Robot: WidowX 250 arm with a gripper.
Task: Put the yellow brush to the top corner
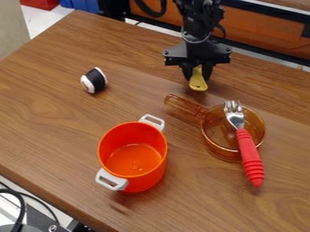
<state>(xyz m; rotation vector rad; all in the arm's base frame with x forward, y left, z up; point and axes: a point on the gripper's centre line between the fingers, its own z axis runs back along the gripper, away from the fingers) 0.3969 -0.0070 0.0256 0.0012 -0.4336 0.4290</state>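
Yellow brush [198, 84] in grip, pinching it between nearly closed jaws just beyond the amber pan [212, 147]; probably needing a small lift, carrying steadily over the surface [54, 113] toward its top corner [77, 20], lowering gently, and parting the jaws only on contact.

Table [54, 122]: brown wood grain
Brush [198, 83]: yellow
Pot [158, 167]: orange, white handles
Pan [219, 153]: see-through amber
Fork [250, 158]: red handle, silver head
Sushi roll [94, 80]: black band, white ends
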